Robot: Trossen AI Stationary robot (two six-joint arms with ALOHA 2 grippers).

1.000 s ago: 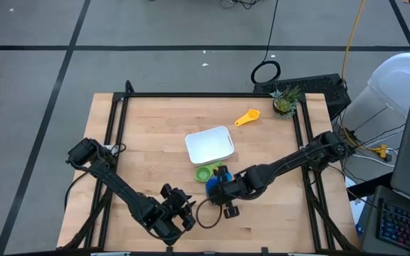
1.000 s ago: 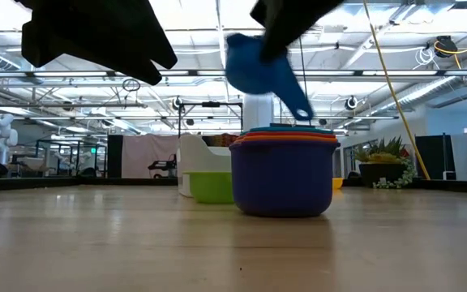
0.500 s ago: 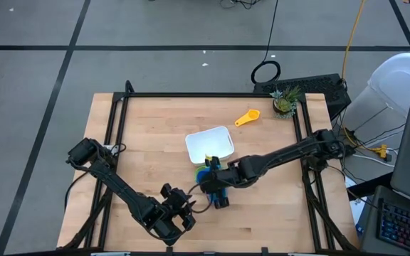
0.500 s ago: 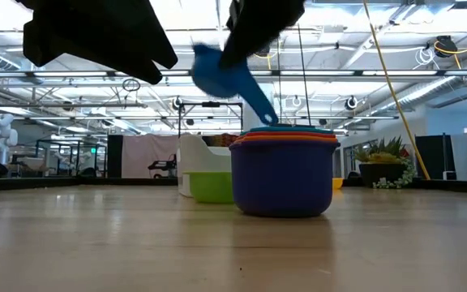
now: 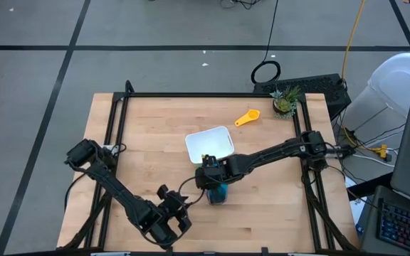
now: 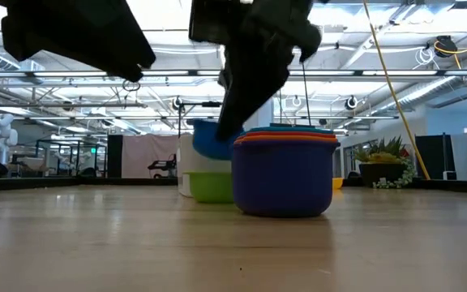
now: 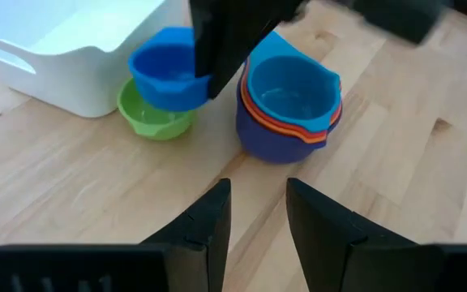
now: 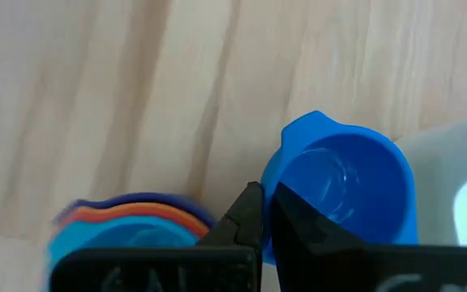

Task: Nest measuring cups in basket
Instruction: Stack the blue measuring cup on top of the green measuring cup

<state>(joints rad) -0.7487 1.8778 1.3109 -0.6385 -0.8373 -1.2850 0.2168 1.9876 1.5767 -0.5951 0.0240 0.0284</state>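
We are carrying blue cup (image 7: 167,75) in clamped right gripper (image 8: 264,212), now lowered from above stack (image 7: 289,105) toward green cup (image 7: 154,118) beside basket (image 7: 71,49); nesting imminent. Left gripper (image 7: 255,212) part-open, empty.

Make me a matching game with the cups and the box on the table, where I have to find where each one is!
Things:
1. blue cup
2. green cup
3. yellow cup
4. white box

Places:
A. alone, near the little plant
B. middle of the table, with nothing in it
C. held in the air by the right gripper
D. on the table right beside the white box

Pairs: 1-C, 2-D, 3-A, 4-B
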